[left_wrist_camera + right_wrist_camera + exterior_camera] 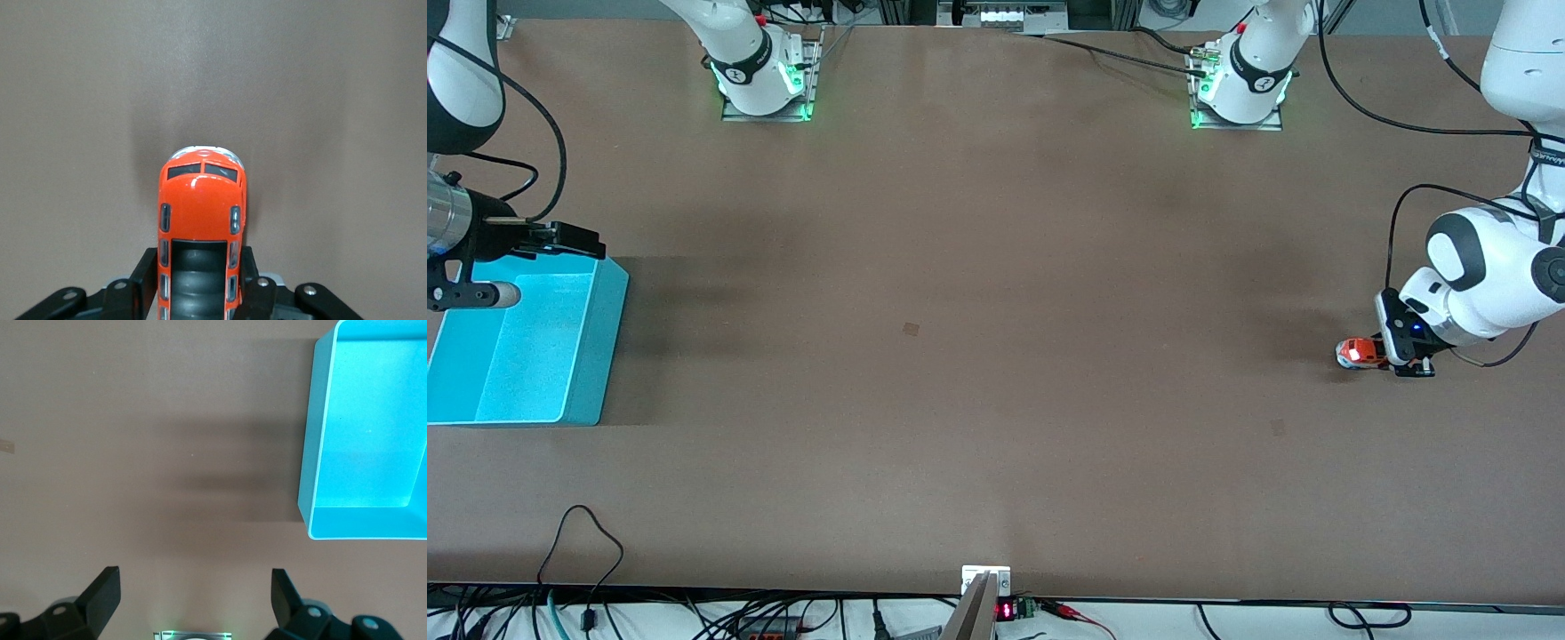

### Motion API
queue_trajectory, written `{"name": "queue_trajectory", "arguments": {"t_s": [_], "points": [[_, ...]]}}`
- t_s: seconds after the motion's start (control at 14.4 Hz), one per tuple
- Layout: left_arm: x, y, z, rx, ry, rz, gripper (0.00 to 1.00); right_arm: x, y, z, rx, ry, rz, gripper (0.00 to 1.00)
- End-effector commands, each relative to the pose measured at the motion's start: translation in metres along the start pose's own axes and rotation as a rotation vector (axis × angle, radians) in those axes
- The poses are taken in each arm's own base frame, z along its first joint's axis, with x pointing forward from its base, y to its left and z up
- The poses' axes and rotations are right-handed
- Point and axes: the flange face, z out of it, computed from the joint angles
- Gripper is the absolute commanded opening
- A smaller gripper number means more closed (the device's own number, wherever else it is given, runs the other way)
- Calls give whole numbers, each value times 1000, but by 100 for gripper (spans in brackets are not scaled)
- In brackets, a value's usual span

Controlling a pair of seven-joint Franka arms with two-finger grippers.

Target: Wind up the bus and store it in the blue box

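While the right gripper [193, 600] waits wide open over the box [596, 356] corner, the left gripper [1392, 354] clamps the bus [1360, 353] on the table [996, 356] at the left arm's end.

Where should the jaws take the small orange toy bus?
Across the small orange toy bus at its narrow flanks near the rear, from above: the sides are flat and parallel, the roof rounded. The left gripper is shut on it just there.
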Motion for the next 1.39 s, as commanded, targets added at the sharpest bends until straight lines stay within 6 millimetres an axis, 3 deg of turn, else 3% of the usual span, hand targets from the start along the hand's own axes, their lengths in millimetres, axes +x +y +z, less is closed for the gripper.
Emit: {"name": "queue_trajectory", "arguments": {"t_s": [0.0, 0.35, 0.62, 1.32], "points": [[-7, 0, 26, -23, 13, -12, 100, -2, -2, -5, 14, -4, -2, 100], [-9, -6, -10, -14, 6, -20, 100, -2, -2, -5, 14, -4, -5, 100], [-8, -14, -32, -110, 27, -30, 100, -2, -2, -5, 14, -4, -5, 100], [-3, 4, -104, -219, 10, -208, 100, -2, -2, -5, 15, -9, -7, 100]]}}
